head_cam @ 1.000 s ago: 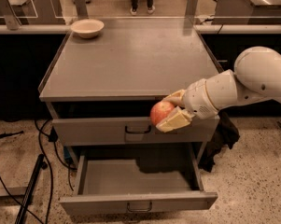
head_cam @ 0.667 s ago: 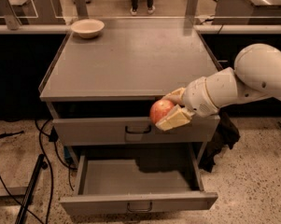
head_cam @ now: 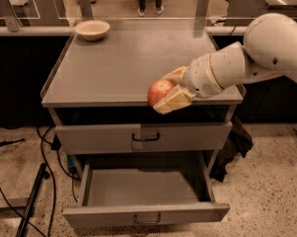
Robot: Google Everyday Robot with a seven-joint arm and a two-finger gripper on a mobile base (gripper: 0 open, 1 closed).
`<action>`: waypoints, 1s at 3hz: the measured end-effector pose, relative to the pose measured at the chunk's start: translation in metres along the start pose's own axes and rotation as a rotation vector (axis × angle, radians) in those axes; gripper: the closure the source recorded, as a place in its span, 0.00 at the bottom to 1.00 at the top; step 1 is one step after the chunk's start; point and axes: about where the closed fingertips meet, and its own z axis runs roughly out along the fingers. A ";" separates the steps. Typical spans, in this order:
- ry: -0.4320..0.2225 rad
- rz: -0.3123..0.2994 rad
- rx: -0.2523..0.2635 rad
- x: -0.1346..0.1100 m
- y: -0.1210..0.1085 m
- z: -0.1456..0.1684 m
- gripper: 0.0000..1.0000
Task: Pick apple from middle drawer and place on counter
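Observation:
The red-orange apple point(head_cam: 159, 91) is held in my gripper point(head_cam: 168, 90), whose pale fingers point(head_cam: 173, 100) are shut on it from the right. The apple hangs at the front edge of the grey counter point(head_cam: 113, 63), right of its middle. The white arm reaches in from the right. Below, the middle drawer point(head_cam: 143, 187) is pulled out, and its flat grey floor shows nothing in it. The taller-fronted drawer point(head_cam: 98, 137) above it is closed.
A cream bowl point(head_cam: 92, 29) stands at the counter's back left corner. Pale benches with clear panels run behind the counter. Black cables and a dark stand leg lie on the speckled floor at left. A dark cloth hangs by the cabinet's right side.
My gripper has lifted the apple from in front of the upper drawer up to the level of the counter's front edge.

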 end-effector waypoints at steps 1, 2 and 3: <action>-0.044 -0.038 0.043 -0.017 -0.033 0.009 1.00; -0.086 -0.046 0.083 -0.027 -0.074 0.030 1.00; -0.104 -0.038 0.098 -0.029 -0.095 0.044 1.00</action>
